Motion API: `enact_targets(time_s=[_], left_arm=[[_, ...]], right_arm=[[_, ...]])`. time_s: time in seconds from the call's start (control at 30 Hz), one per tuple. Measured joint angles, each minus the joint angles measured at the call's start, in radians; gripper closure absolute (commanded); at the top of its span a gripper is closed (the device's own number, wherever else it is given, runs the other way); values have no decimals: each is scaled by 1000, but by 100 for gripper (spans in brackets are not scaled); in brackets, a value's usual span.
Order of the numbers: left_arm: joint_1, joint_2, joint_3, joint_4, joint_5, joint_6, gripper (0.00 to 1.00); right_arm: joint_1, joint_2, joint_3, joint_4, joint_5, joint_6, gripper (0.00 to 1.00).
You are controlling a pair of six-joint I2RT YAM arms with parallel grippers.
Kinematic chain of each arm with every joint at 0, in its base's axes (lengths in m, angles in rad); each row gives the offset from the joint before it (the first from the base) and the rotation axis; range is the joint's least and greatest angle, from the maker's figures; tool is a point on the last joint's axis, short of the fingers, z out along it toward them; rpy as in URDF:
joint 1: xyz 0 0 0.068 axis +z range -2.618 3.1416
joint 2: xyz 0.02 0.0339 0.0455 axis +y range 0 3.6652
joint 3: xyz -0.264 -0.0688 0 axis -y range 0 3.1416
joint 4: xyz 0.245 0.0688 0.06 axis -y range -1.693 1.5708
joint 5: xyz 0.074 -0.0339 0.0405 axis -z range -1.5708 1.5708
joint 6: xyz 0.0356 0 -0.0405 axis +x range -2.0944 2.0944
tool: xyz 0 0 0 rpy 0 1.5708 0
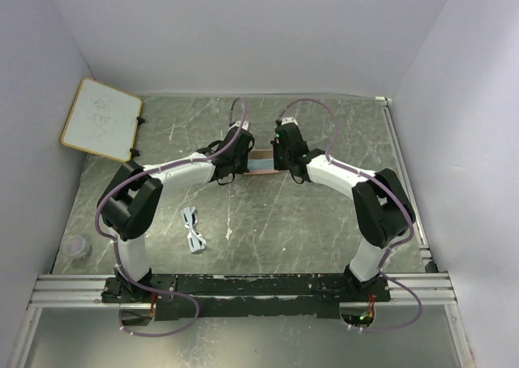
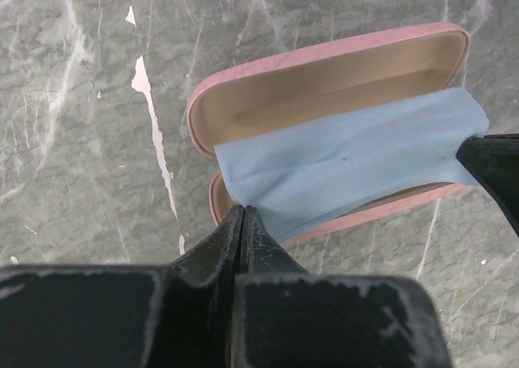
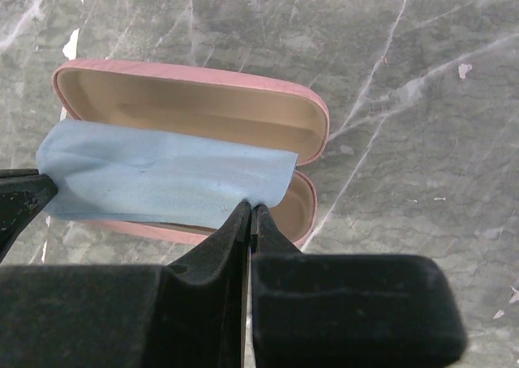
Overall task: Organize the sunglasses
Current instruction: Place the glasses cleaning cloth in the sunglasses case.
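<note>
Enclosure: plain white walls on three sides, back wall [image 1: 259,36], left wall [image 1: 32,100], right wall [image 1: 466,100]. No seams visible.
Table top [image 1: 308,222]: grey-green marble pattern, pale veins, white chipped spots [image 2: 142,80].
Aluminium rail [image 1: 73,291] along near edge.
Small whiteboard [image 1: 101,118] with tan frame, tilted, at left rear corner.
Light even, diffuse; shadows soft.
</note>
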Motion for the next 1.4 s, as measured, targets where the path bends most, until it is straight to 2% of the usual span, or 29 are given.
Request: enact_targets(time_s=[0.6,0.97,1.4], left_arm=[[0,2,-1,5,-6,0,93],[0,-39,0,-8,-14,0,93],[0,-72,-5,-26,-12,-25,93]], right_arm=[[-1,8,0,-1,-6,0,100],[-1,-80,0,-10,-22,1,100],[0,-89,-21,-20,-30,8,100]])
